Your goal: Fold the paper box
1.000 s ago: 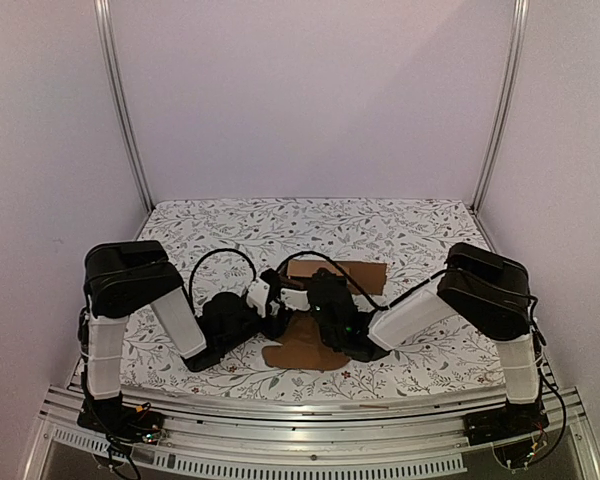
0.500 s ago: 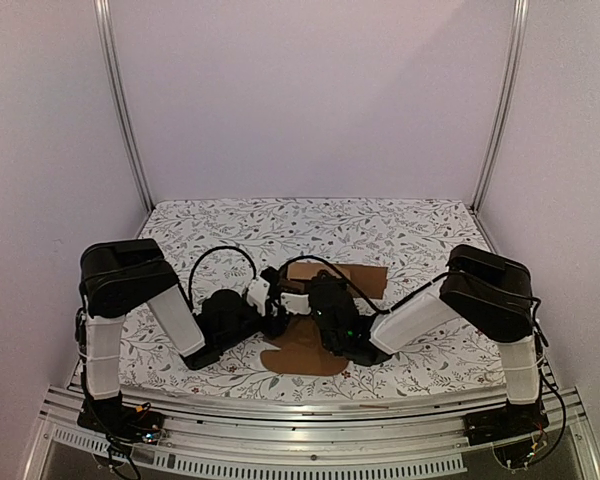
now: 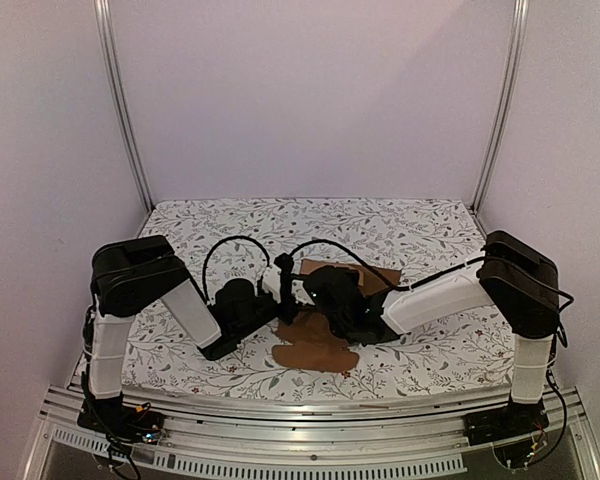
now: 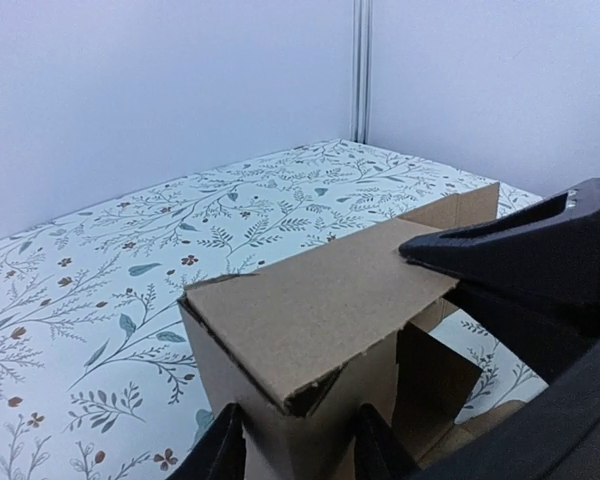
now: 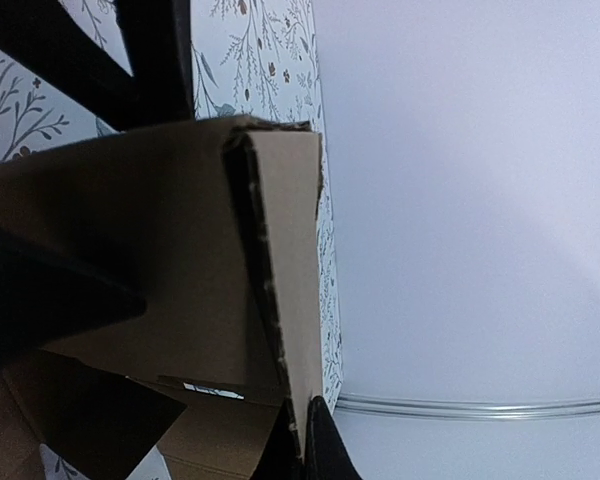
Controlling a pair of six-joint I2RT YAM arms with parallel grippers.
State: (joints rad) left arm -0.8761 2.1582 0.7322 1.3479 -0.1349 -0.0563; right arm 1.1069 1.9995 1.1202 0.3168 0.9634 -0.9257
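Observation:
The brown paper box (image 3: 325,335) sits half-formed at the table's near middle, one rounded flap flat on the cloth toward me. In the left wrist view the box (image 4: 310,310) stands upright with a top flap folded over. My left gripper (image 4: 300,452) straddles its near wall, fingers (image 4: 220,450) pressed on either side. My right gripper (image 5: 302,445) pinches the edge of an upright panel (image 5: 285,260). Its black finger (image 4: 510,255) touches the flap's right end. In the top view both grippers, left (image 3: 280,288) and right (image 3: 315,290), meet over the box.
The table (image 3: 410,235) has a floral cloth, with metal posts at the back corners and white walls around. A metal rail (image 3: 310,410) runs along the near edge. Black cables arch over both wrists.
Both arms have shifted right and a little farther back, taking the box with them. The right arm's elbow has swung right. The flat flap now lies further right.

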